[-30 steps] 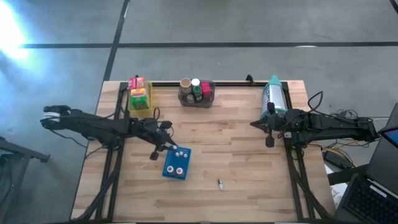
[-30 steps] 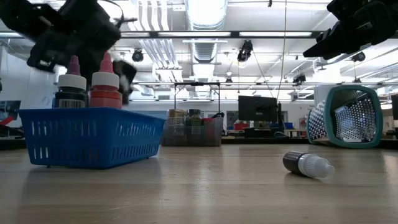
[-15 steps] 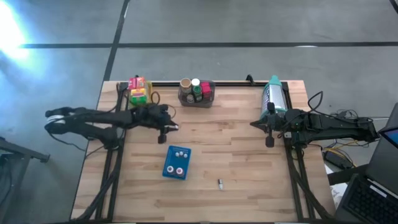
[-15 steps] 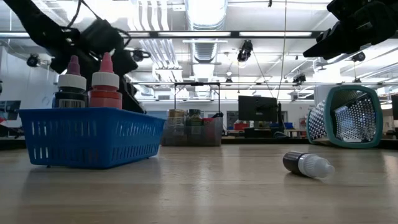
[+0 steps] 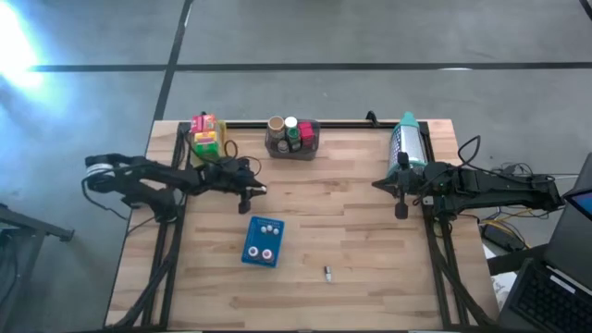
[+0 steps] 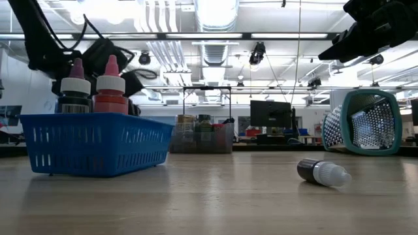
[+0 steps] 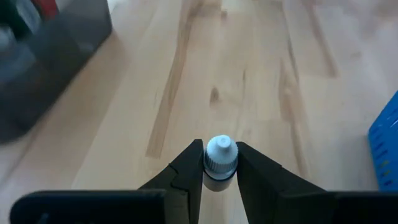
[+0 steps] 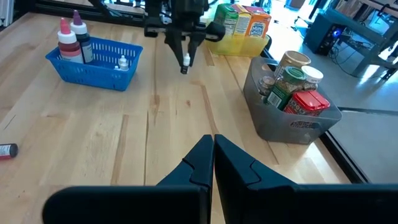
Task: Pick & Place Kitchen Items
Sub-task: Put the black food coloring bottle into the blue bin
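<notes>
Bright, even indoor light; ceiling strip lights (image 6: 215, 36) blow out in the low view, and a white glare patch (image 5: 20, 46) hits the floor at the high view's left edge. Shadows are soft and faint. In the left wrist view the grey bin (image 7: 43, 56) is out of focus.

Lab or workshop, ceiling ducts (image 6: 215, 16), monitor (image 6: 269, 115), concrete floor (image 5: 305, 37)

On the table (image 5: 351, 231), the tray (image 5: 263, 242) with bottles (image 5: 267, 228) sits left of centre; a loose bottle (image 5: 326, 273) lies nearer the front; two bins (image 5: 292, 139) stand along the back edge.
</notes>
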Available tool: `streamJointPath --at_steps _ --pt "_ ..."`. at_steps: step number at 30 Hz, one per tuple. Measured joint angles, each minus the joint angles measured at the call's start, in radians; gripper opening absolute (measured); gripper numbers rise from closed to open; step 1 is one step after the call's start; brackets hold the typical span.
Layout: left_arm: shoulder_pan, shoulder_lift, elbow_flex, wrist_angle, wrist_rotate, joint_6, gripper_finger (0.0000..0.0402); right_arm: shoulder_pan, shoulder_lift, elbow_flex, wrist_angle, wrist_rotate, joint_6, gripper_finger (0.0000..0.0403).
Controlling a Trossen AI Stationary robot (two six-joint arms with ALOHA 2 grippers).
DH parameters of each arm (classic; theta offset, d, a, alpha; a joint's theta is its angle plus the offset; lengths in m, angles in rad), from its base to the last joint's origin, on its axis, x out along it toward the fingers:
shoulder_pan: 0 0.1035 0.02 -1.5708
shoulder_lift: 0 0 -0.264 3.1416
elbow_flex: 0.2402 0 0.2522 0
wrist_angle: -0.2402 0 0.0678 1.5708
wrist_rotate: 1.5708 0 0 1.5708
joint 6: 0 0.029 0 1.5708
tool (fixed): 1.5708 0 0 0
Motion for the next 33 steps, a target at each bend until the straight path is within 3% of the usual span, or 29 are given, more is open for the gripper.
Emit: streamJointPath --at_steps 12,19,33 --pt "0.000 0.158 -0.002 0.131 -0.012 -0.011 0.0087 0.000 0.000 0.000 0.000 0.000 0.000 0.0008" --pt "0.000 0.173 -0.001 0.143 -0.008 -0.047 0.0089 0.000 0.000 0.000 0.000 0.000 -0.001 0.0008" --pt "-0.001 0.134 0.017 0.062 -0.003 -0.053 0.0186 0.000 0.000 0.000 0.000 0.000 0.003 0.0008"
